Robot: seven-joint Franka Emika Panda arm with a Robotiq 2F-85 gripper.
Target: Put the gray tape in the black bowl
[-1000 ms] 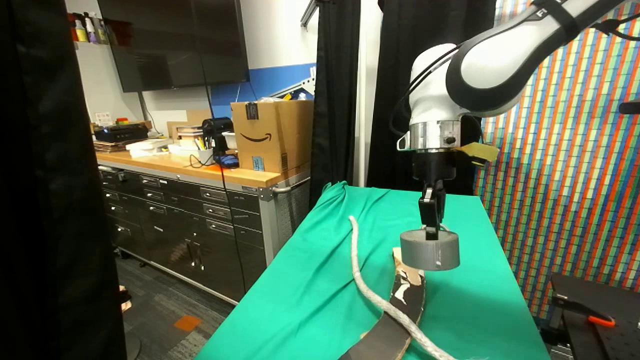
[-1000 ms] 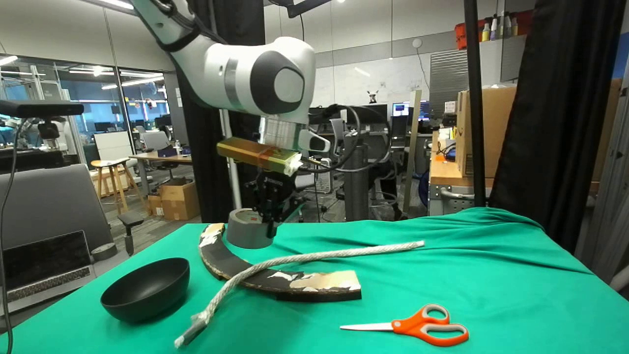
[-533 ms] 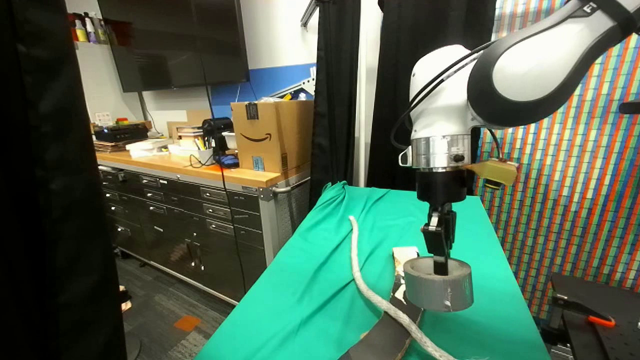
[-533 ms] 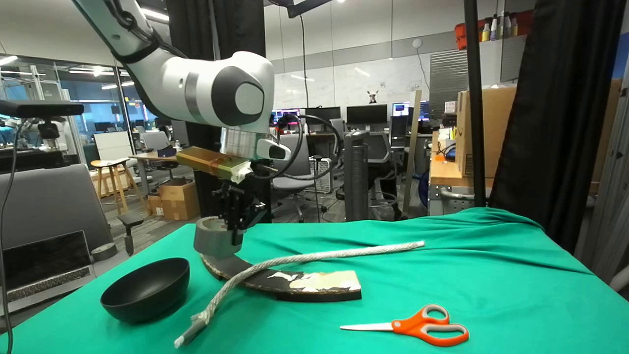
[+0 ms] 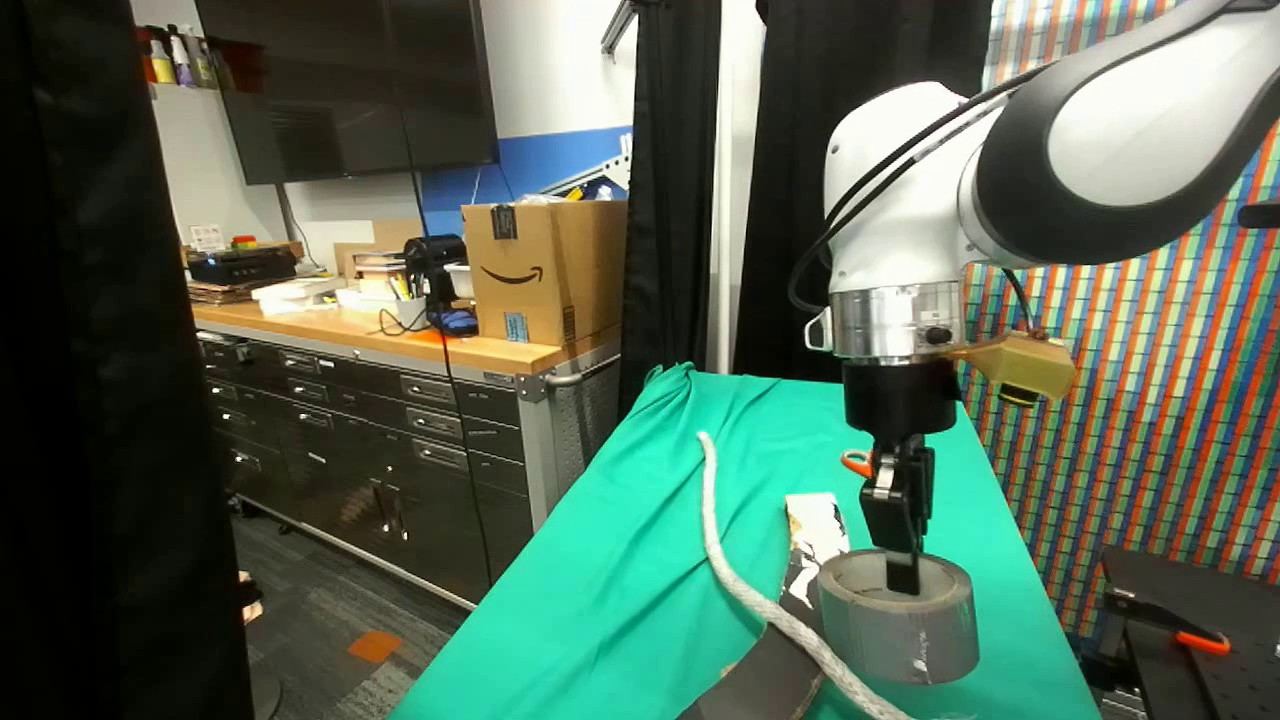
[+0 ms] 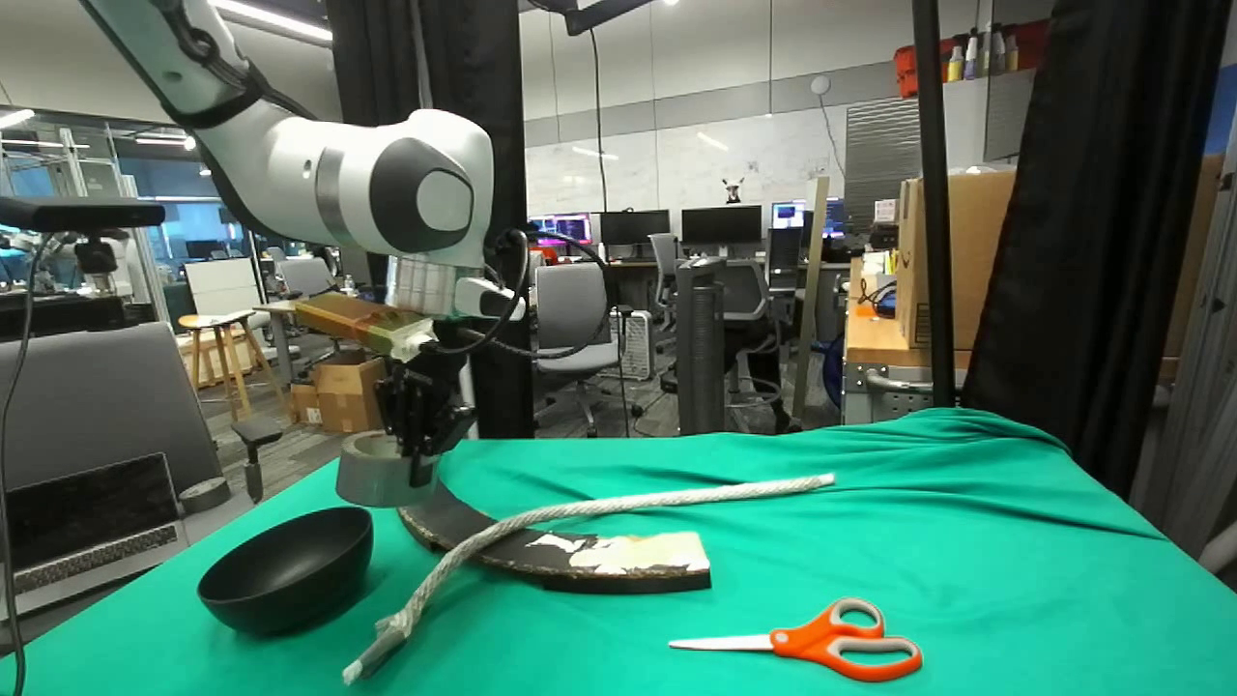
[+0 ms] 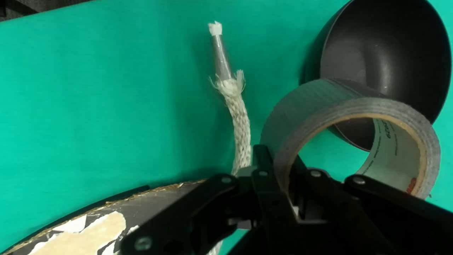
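Observation:
My gripper [image 6: 421, 469] is shut on the wall of the gray tape [image 6: 367, 478], one finger inside the ring and one outside. In an exterior view the gripper [image 5: 903, 575] holds the tape [image 5: 900, 640] above the green cloth. The black bowl [image 6: 290, 570] stands on the cloth, in front and to the left of the tape in that exterior view. In the wrist view the tape [image 7: 304, 109] overlaps the lower left of the bowl [image 7: 393, 46], and the gripper [image 7: 280, 158] is at the tape's lower left. The bowl is out of view in an exterior view.
A white rope [image 6: 580, 507] lies across a black curved piece [image 6: 618, 563] with torn patches, right of the bowl. Orange scissors [image 6: 841, 640] lie at the front. A laptop [image 6: 97, 536] stands beyond the table's left edge. The green cloth [image 6: 966, 541] is wrinkled at the far side.
My gripper has carried the tape leftward toward the bowl in an exterior view. In an exterior view it has come nearer the camera and lower. The bowl, rope and scissors have not moved.

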